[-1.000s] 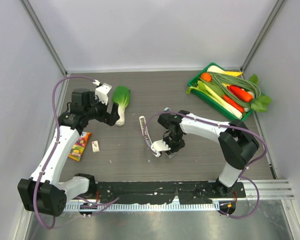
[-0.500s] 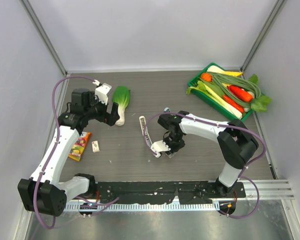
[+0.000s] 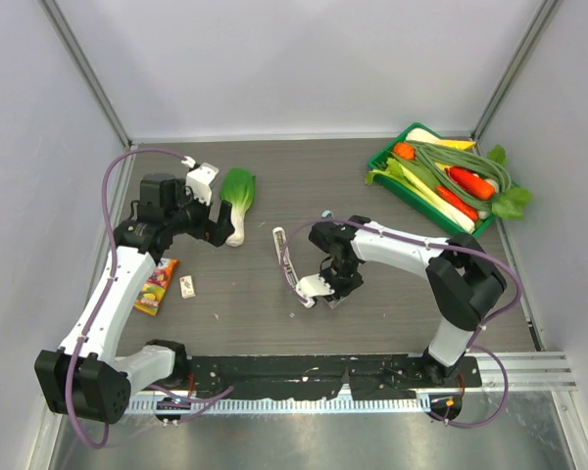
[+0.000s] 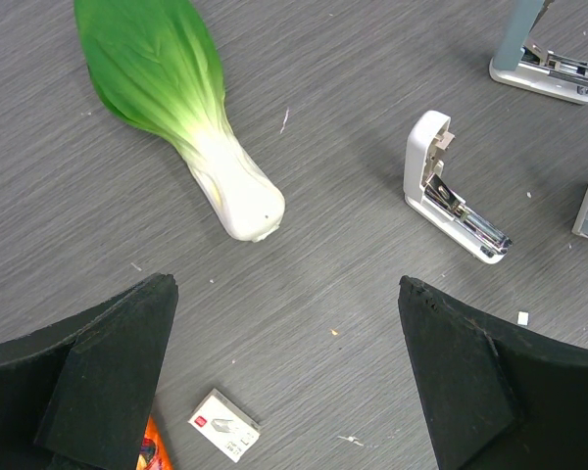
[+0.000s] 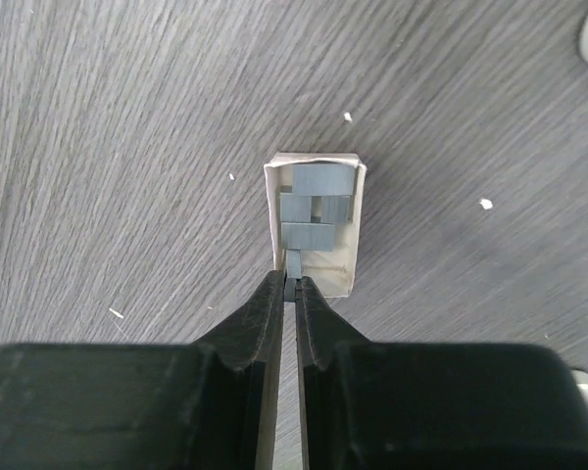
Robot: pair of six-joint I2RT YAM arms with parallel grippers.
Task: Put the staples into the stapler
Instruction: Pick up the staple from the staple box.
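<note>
1. The tabletop is dark grey with a wood grain and carries small white specks.
2. A green tray of vegetables sits in the far right corner.
3. A bok choy lies left of the middle, towards the far edge.
4. The stapler, swung open, lies near the centre, with a second open stapler, blue-grey and white, beyond it.
5. An open white tray holds grey staple strips, just beside the stapler.
6. The staples box and a bright candy packet lie near the left edge.
</note>
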